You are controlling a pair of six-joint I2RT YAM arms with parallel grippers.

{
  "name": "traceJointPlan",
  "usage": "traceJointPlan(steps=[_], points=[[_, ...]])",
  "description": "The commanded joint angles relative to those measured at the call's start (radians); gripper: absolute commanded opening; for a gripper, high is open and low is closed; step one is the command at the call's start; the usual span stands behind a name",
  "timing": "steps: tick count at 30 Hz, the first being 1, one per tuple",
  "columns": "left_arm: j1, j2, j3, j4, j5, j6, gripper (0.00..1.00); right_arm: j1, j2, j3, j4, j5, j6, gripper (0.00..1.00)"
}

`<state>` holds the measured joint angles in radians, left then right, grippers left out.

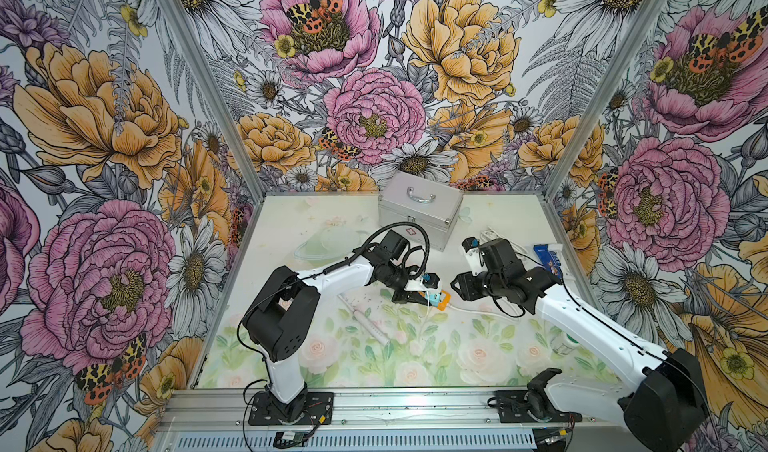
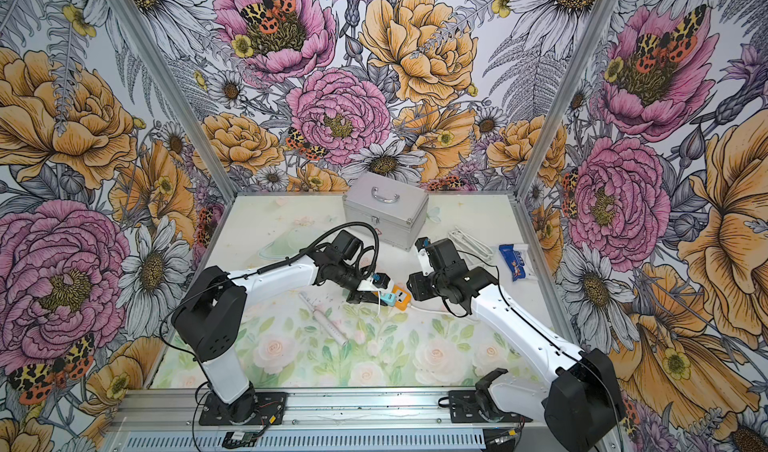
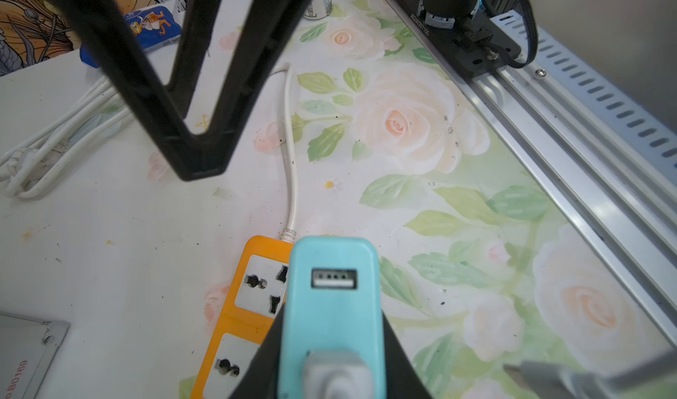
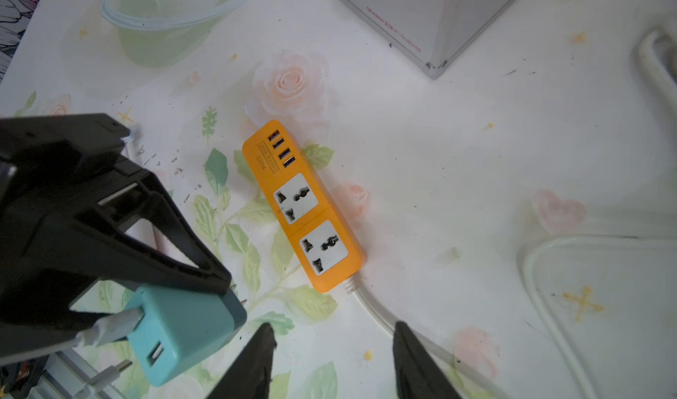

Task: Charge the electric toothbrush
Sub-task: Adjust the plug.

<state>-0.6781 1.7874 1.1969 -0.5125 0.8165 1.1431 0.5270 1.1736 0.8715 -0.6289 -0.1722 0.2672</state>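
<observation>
The electric toothbrush [image 1: 366, 318] [image 2: 329, 318], a slim pale stick, lies on the flowered mat left of centre, untouched. My left gripper [image 1: 424, 294] [image 3: 333, 349] is shut on a teal USB charger [image 3: 331, 305] [image 4: 183, 335], with a grey plug [image 3: 337, 375] in its lower port. It hangs just over the orange power strip [image 1: 445, 298] [image 3: 252, 294] [image 4: 304, 210], prongs toward the strip. My right gripper [image 1: 459, 286] [image 4: 334, 342] stands open at the strip's cord end, with the cord below its fingers.
A silver case [image 1: 419, 205] stands at the back. A looped white cable [image 1: 494, 238] and a blue-and-white packet [image 1: 546, 259] lie at the right. A printed ringed planet lies back left, a small jar [image 1: 565, 340] under the right arm. The strip's cord [image 3: 291, 151] runs right.
</observation>
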Motion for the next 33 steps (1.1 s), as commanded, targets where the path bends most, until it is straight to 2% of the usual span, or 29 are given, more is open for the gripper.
traceJointPlan(steps=[1,4,11,18,33], points=[[0.031,-0.011,0.032,-0.069,0.118,0.02,0.0,0.102,-0.07,-0.01,0.069,-0.019,-0.049,0.48],[0.061,-0.019,0.041,-0.132,0.202,0.059,0.0,0.187,-0.095,-0.009,0.081,0.001,-0.084,0.48],[0.071,-0.022,0.058,-0.245,0.232,0.132,0.0,0.235,-0.125,-0.003,0.082,0.011,-0.122,0.54],[0.071,-0.026,0.059,-0.258,0.26,0.153,0.0,0.29,-0.057,0.052,0.083,0.02,-0.183,0.55],[0.07,-0.054,0.068,-0.264,0.263,0.16,0.0,0.306,0.042,0.07,0.121,-0.008,-0.215,0.47]])
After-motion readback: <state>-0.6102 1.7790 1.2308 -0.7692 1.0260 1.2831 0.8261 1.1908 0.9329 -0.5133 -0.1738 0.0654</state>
